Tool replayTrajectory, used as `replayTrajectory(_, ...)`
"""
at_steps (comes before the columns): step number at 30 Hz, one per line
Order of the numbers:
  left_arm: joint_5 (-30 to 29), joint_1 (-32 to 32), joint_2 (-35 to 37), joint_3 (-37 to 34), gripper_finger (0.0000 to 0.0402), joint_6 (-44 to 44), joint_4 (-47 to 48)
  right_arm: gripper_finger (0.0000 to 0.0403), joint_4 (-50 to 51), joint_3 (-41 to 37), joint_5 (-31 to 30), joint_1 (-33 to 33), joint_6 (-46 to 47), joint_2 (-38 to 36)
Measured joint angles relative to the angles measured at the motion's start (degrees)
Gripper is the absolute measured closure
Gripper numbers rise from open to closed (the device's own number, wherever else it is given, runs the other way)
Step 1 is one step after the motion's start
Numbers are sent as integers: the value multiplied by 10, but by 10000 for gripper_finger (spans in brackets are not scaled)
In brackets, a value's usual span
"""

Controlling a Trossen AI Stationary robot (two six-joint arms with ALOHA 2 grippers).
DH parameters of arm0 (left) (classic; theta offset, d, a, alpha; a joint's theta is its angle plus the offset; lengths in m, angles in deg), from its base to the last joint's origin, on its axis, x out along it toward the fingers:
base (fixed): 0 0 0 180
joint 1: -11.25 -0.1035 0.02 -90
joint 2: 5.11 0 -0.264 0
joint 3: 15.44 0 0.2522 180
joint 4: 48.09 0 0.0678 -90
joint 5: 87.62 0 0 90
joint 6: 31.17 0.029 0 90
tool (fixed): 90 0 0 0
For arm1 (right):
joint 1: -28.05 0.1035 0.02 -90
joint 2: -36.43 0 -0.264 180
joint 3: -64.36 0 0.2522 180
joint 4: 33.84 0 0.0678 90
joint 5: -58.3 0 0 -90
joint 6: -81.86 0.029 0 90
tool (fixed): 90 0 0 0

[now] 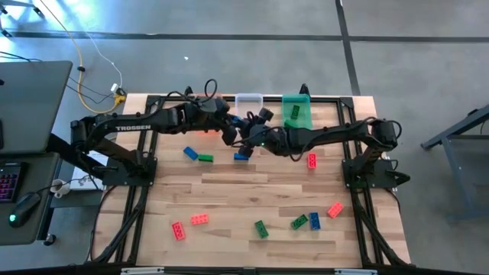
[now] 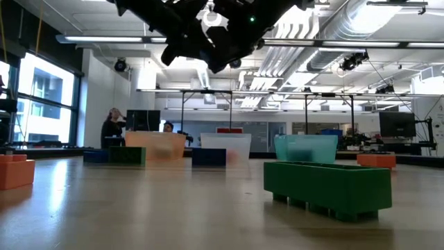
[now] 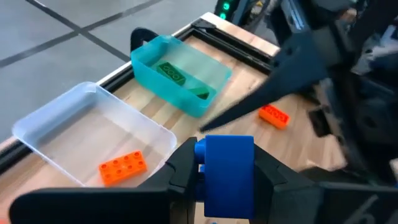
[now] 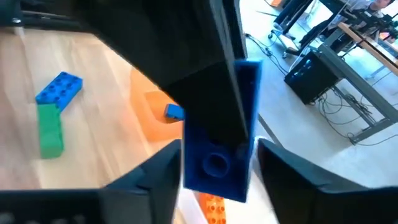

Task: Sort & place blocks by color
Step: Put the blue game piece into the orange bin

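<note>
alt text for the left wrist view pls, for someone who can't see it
The left gripper is shut on a blue block between its dark fingers, above a wooden table. Beyond it sit a clear bin holding an orange block and a green bin holding green blocks; another orange block lies on the table beside the other dark arm.

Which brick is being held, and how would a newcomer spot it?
Find the translucent green plastic bin at the wooden table's far edge. Close by, above the tabletop, the small blue studded plastic brick sits clamped between the left gripper's fingers. It alone is held in the air.
</note>
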Motion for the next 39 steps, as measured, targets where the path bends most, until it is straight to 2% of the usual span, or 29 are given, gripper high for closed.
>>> replayTrajectory(4, -27, -1, 0, 0, 338, 18, 27, 155, 26, 0, -17, 12, 14, 0)
replayTrajectory(8, -66, -7, 0, 0, 338, 35, 82, 150, 75, 0, -22, 25, 50, 0)
replayTrajectory(14, -73, -21, 0, 0, 338, 44, 166, 148, 165, 0, -10, 50, 138, 0)
replayTrajectory(24, -89, -69, 0, 0, 338, 72, 244, 147, 246, 0, 98, 74, 226, 0)
replayTrajectory(34, -85, -152, 0, 0, 338, 85, 287, 147, 266, 0, 241, 74, 245, 0)
replayTrajectory(39, -74, -186, -17, 0, 338, 87, 282, 146, 267, 0, 265, 73, 271, 0)
